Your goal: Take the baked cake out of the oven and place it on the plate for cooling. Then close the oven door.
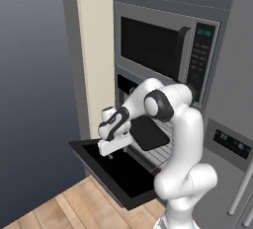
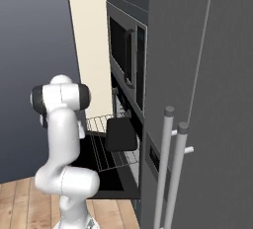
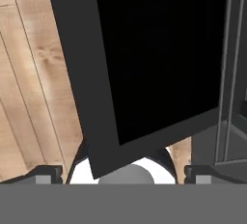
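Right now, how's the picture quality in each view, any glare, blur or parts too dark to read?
Left base view: even flat light, no glare, slightly soft; the lowered oven door reads as plain black. Right base view: the oven cavity is dim, though the wire rack still shows. Hand view: sharp wood floor, but the door's glass is featureless black.

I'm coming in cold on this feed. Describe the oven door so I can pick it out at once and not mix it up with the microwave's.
Find the tall dark appliance column beside the cream wall panel. The microwave sits high in it, its door upright and shut. Below it, the oven door is the wide black panel dropped flat over the wood floor, with a wire rack pulled out above it and the open gripper over it.
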